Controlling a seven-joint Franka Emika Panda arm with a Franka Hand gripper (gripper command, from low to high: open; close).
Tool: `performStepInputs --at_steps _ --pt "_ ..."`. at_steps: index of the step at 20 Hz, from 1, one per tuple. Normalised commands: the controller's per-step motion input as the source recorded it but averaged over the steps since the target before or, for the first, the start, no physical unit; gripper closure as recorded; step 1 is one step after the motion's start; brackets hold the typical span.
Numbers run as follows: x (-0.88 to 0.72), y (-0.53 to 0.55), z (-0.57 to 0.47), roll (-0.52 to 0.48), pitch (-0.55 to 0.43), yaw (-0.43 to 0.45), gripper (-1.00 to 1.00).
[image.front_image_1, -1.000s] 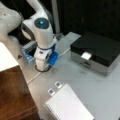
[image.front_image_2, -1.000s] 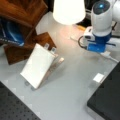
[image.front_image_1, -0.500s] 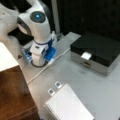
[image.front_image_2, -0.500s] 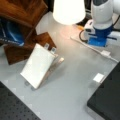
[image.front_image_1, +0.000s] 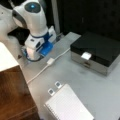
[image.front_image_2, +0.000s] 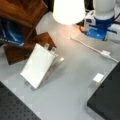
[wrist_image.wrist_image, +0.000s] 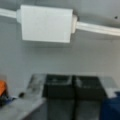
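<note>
A white-and-blue Franka arm (image.front_image_1: 35, 27) bends low over the grey table (image.front_image_1: 75, 75) at 10 o'clock in a front view, its tool (wrist_image.wrist_image: 73, 81) pointed down at the surface. In the wrist view the tool's 2 dark fingers (wrist_image.wrist_image: 58, 87) sit pressed side by side at 6 o'clock, clenched with nothing between them. A white cable (wrist_image.wrist_image: 100, 28) crosses the table just beyond the fingertips, at 12 o'clock in the wrist view. Its rectangular inline box (wrist_image.wrist_image: 46, 23) lies flat there, near the tool but apart from it. An orange object (wrist_image.wrist_image: 2, 88) shows at 9 o'clock, too blurred to identify.

In both front views the cable runs past the blue wrist housing (image.front_image_2: 100, 30), with the inline box (image.front_image_1: 50, 61) at 5 o'clock of the arm. A black case on a silver base (image.front_image_1: 97, 50) sits at 3 o'clock in a front view, well apart from the arm, with a small white tag (image.front_image_1: 86, 56) on its front edge. A white spiral notepad (image.front_image_1: 67, 105) lies at 6 o'clock, with 2 small clips (image.front_image_1: 55, 88) at its upper corner. Dark wood furniture (image.front_image_1: 12, 92) fills the frame at 8 o'clock. A white lampshade (image.front_image_2: 68, 11) hangs at 12 o'clock in a front view, beside the arm, and a blue book (image.front_image_2: 11, 35) rests under a wooden rack (image.front_image_2: 22, 12) at 10 o'clock
</note>
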Motion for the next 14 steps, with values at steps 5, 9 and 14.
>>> performStepInputs --at_steps 5,9,14 --pt "-0.16 0.00 0.03 -0.126 -0.087 -0.083 -1.00" --pt "-0.11 0.01 -0.03 -0.099 -0.037 -0.084 -1.00" --pt "-0.09 0.03 0.02 -0.094 -0.021 -0.080 -1.00"
